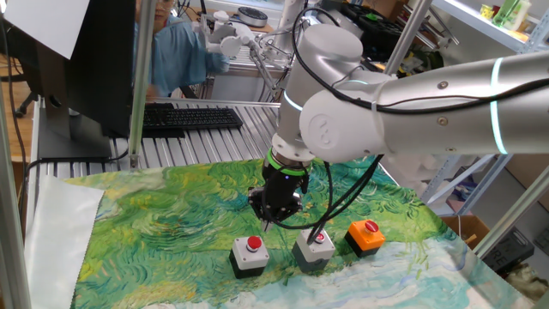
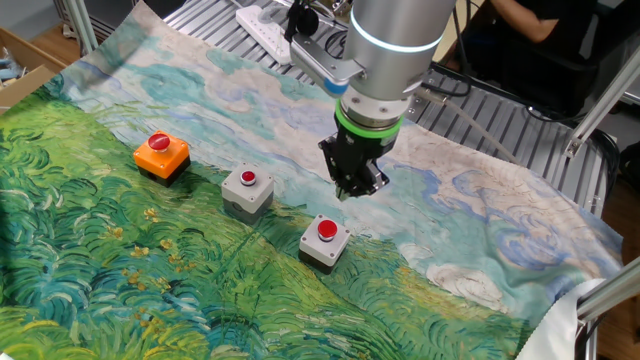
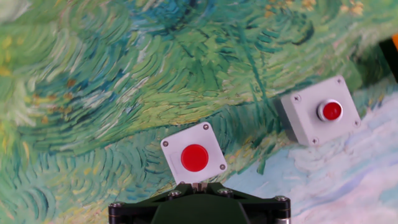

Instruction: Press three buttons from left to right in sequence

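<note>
Three buttons stand in a row on the painted cloth [image 1: 171,215]. The left button [image 1: 250,254] [image 2: 326,240] [image 3: 194,155] has a grey housing and a round red cap. The middle button [image 1: 315,247] [image 2: 248,189] [image 3: 321,111] is also grey. The right button [image 1: 367,235] [image 2: 162,154] is orange. My gripper [image 1: 268,225] [image 2: 350,193] [image 3: 199,185] points down and hangs above the cloth, right over the left button and a little above it. In the hand view its fingertips meet with no gap and hold nothing.
A black keyboard [image 1: 189,118] lies on the slatted table behind the cloth, and a person [image 1: 180,51] sits beyond it. A white power strip [image 2: 270,30] lies near the arm's base. A metal post [image 1: 137,77] stands at the left, above a white sheet [image 1: 51,232].
</note>
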